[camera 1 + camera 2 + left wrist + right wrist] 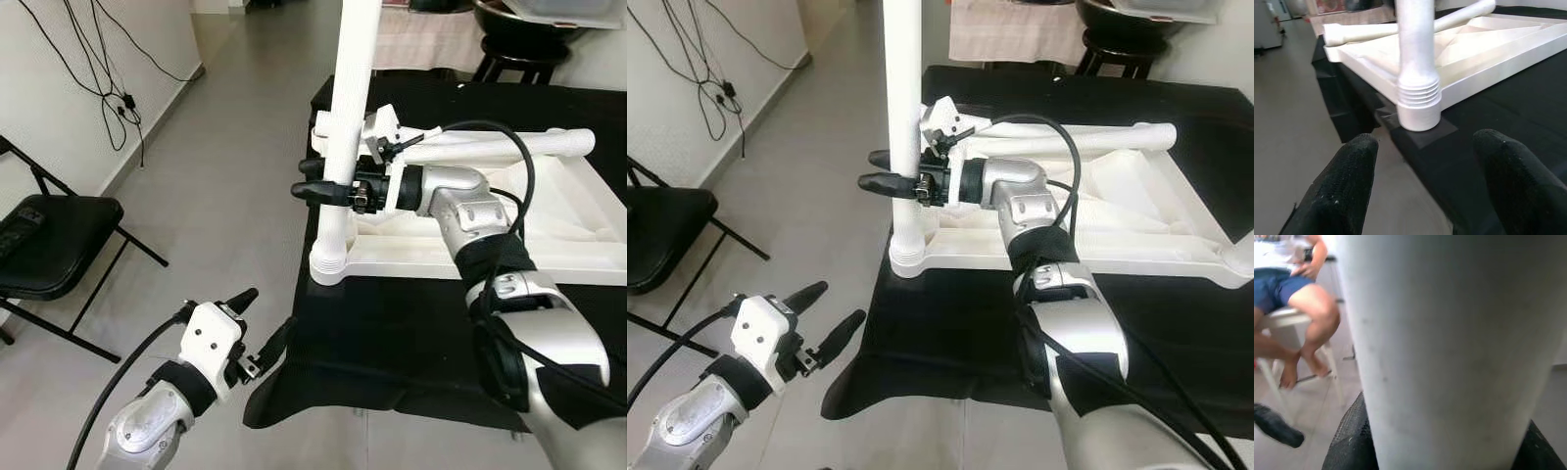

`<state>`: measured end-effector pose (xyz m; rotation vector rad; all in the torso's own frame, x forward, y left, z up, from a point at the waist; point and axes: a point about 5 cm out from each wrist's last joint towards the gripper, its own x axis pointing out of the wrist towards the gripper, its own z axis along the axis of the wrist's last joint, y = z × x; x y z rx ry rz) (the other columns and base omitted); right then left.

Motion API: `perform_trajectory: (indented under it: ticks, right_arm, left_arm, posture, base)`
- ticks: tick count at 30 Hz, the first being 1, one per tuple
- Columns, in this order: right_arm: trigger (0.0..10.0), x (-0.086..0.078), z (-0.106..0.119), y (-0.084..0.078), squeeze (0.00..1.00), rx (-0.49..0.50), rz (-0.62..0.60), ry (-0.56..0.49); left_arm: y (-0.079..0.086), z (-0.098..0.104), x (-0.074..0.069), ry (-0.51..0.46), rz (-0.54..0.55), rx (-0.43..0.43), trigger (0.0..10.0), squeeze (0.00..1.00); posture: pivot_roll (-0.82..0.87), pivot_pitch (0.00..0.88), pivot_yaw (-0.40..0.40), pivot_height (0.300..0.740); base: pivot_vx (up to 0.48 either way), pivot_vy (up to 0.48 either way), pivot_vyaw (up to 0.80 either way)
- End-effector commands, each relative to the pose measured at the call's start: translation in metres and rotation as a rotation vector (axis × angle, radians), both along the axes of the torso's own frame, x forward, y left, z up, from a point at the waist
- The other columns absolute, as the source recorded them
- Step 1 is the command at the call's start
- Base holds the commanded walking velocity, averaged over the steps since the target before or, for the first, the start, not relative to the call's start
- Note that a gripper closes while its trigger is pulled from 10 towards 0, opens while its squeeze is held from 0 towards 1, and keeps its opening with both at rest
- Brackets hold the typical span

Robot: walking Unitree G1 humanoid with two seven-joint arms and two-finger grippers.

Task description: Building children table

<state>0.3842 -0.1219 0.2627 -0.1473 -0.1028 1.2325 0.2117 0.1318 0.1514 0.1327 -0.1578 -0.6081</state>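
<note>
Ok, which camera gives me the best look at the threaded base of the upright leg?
Left wrist view: the upright leg's threaded base sits close and sharp in the tabletop's corner socket. Both eye views show it smaller, from above. The right wrist view shows plain leg shaft between the right gripper fingers.

Two table legs (350,117); one tabletop (588,257); one chair (49,245)

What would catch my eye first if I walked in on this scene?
Most likely the tall white table leg, standing upright in the corner socket of the upturned white tabletop, with the robot's right hand closed around it. Next, the left hand, open and low beside the edge of the black-covered table. A second white leg lies across the tabletop, and a black folding chair stands off to the robot's left.
</note>
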Motion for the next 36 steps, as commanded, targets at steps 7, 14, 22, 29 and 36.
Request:
perform_trajectory:
  ticks: [7,14,22,29,36]
  right_arm:
    - [0.0,-0.001,-0.035,-0.008,0.0,0.183,-0.424,0.08]
    - [0.0,-0.042,-0.109,0.04,0.0,-0.006,-0.744,0.042]
    - [0.0,-0.03,-0.108,0.036,0.0,0.024,-0.736,0.119]
    - [10.0,-0.021,-0.092,0.032,1.0,0.051,-0.663,0.099]
    - [10.0,-0.008,-0.038,0.043,1.0,0.132,-0.363,-0.022]
  left_arm:
    - [0.006,0.0,0.001,0.004,0.001,0.004,10.0,0.0]
    - [0.009,0.0,0.005,0.002,0.002,0.012,10.0,0.0]
    - [0.009,-0.001,0.007,-0.002,0.012,0.007,10.0,0.0]
    - [0.008,-0.001,0.007,-0.006,0.019,0.005,10.0,0.0]
    - [0.006,-0.002,0.006,-0.002,0.01,0.003,10.0,0.0]
  posture:
    - [0.03,0.152,-0.012,0.74]
    - [0.04,0.138,-0.001,0.74]
    - [0.03,0.128,-0.016,0.74]
    - [0.04,0.122,-0.021,0.74]
    - [0.04,0.116,-0.022,0.74]
  base:
    - [0.0,0.0,0.0]
    - [0.0,0.0,0.0]
    - [0.0,0.0,0.0]
    - [0.0,0.0,0.0]
    - [0.0,0.0,0.0]
